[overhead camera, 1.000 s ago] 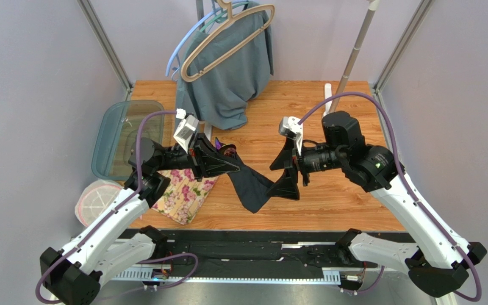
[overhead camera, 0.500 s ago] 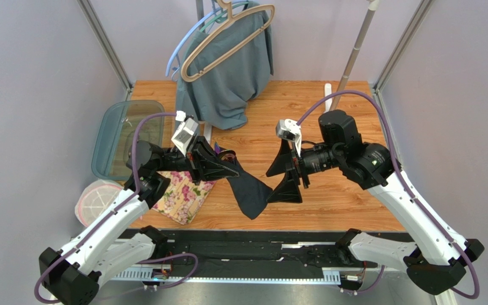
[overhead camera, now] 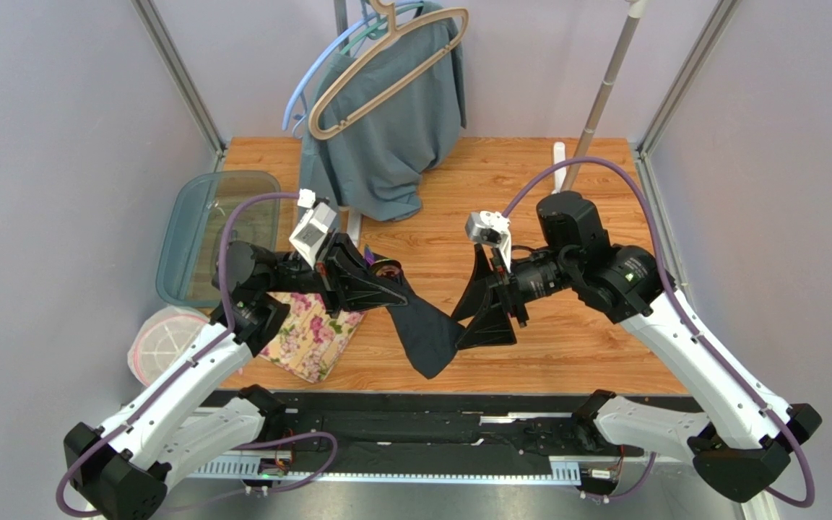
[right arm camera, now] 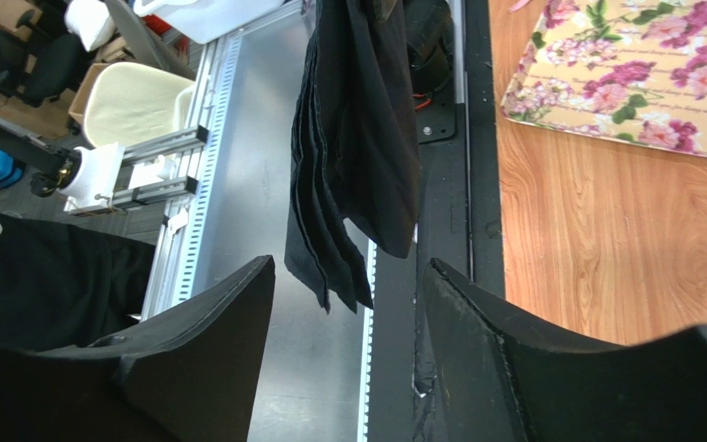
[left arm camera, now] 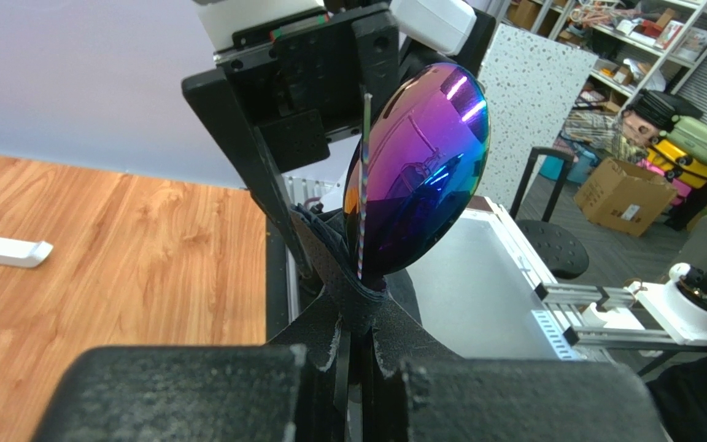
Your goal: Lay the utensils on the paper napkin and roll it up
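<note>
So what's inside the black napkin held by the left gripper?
A rainbow-sheen spoon pokes its bowl out of the napkin above the shut left gripper, with a thin metal edge beside it. The handles, and any further utensils, are covered by the folds.

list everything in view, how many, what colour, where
spoon: one, iridescent purple-green, bowl sticking out of the left gripper
thin metal piece: one, edge-on beside the spoon, kind unclear
paper napkin: one, black, hanging between the grippers
floral mat: one, yellow with pink flowers, near left of table
garment: one, grey-teal, hung at the back
hangers: two, beige and light blue, by the garment
container: one, clear teal, left edge
pole: one, pale, back right
table: one, wood
left gripper: black, shut on the paper napkin around the spoon
right gripper: black, open at the napkin's loose end
</note>
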